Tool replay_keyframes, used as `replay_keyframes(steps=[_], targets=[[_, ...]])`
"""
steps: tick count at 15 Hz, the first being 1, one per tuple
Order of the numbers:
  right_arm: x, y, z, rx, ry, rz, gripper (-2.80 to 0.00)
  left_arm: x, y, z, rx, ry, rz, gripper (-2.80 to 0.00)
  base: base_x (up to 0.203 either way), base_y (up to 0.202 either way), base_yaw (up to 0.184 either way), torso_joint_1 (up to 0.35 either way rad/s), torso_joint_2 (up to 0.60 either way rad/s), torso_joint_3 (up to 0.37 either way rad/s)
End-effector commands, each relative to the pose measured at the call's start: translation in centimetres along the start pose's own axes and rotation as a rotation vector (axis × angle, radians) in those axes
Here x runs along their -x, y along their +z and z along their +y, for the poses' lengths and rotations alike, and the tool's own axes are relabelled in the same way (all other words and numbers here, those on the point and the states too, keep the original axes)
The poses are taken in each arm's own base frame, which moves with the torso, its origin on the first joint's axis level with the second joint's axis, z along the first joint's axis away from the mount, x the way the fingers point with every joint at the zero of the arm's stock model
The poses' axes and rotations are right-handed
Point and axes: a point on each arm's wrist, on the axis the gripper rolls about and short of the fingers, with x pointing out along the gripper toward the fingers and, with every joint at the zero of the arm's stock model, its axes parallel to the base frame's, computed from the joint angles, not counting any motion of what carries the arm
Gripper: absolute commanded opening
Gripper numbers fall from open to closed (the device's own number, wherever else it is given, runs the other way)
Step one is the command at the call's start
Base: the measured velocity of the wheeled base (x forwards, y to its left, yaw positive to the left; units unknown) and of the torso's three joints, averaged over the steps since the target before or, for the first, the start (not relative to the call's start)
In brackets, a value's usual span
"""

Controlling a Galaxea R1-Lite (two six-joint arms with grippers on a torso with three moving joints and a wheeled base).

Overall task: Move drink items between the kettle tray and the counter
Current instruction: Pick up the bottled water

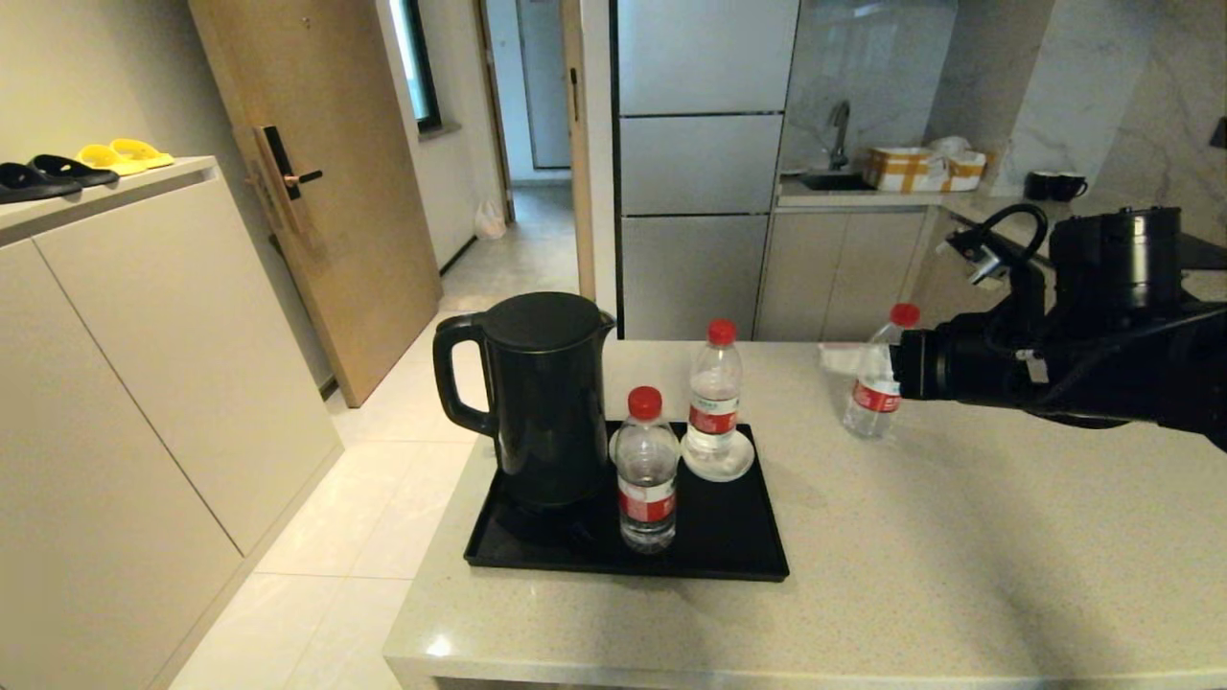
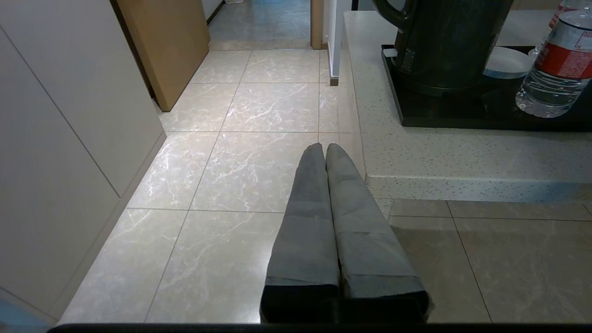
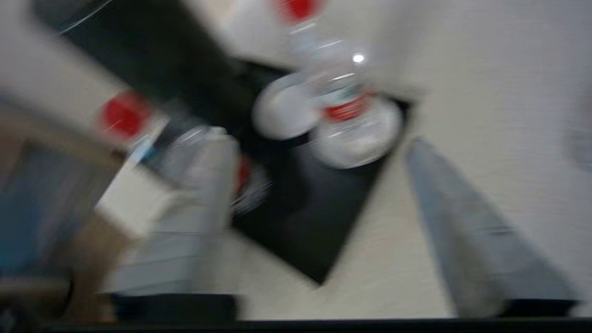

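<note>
Clear bottle (image 1: 874, 383) on counter (image 1: 959, 537), tray's (image 1: 738, 546) 2 o'clock; right claw (image 3: 319, 194) gaping beside it, risking a tip-over. Left claw (image 2: 323, 152) closed, parked.

Black arm (image 1: 1064, 369), grey claw fingers (image 2: 305, 222)

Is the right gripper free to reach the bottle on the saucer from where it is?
Probably yes. The right gripper is open above the counter, facing the bottle on the saucer, with bare stone between. The front bottle and kettle stand off to the side.
</note>
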Motion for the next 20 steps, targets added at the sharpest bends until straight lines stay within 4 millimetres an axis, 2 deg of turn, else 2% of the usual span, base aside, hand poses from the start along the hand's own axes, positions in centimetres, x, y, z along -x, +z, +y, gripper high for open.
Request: replay_keyframes(steps=[1, 6, 8, 10, 13, 14, 20], targets=[[-0.9, -1.4, 2.5, 0.030, 0.063, 0.049, -2.80, 0.0, 0.0, 0.0, 0.000, 0.000, 0.001, -2.80, 0.000, 0.000, 0.000, 0.000, 0.00, 0.000], [-5.8, -4.6, 3.9, 0.062, -0.001, 0.078, -2.80, 0.0, 0.0, 0.0, 0.000, 0.000, 0.001, -2.80, 0.000, 0.000, 0.000, 0.000, 0.00, 0.000], [-7.3, -6.5, 6.2, 0.088, 0.026, 0.076, -2.80, 0.0, 0.0, 0.0, 0.000, 0.000, 0.001, -2.80, 0.000, 0.000, 0.000, 0.000, 0.00, 0.000], [-8.1, -8.3, 8.5, 0.085, 0.064, 0.112, -2.80, 0.0, 0.0, 0.0, 0.000, 0.000, 0.002, -2.80, 0.000, 0.000, 0.000, 0.000, 0.00, 0.000], [-7.9, -9.2, 10.2, 0.068, 0.098, 0.133, -2.80, 0.0, 0.0, 0.0, 0.000, 0.000, 0.001, -2.80, 0.000, 0.000, 0.000, 0.000, 0.00, 0.000], [-7.8, -9.3, 10.3, 0.073, 0.100, 0.127, 0.00, 0.0, 0.0, 0.0, 0.000, 0.000, 0.001, -2.80, 0.000, 0.000, 0.000, 0.000, 0.00, 0.000], [-8.5, -9.8, 10.5, 0.078, 0.093, 0.109, 0.00, 0.0, 0.0, 0.0, 0.000, 0.000, 0.001, -2.80, 0.000, 0.000, 0.000, 0.000, 0.00, 0.000]])
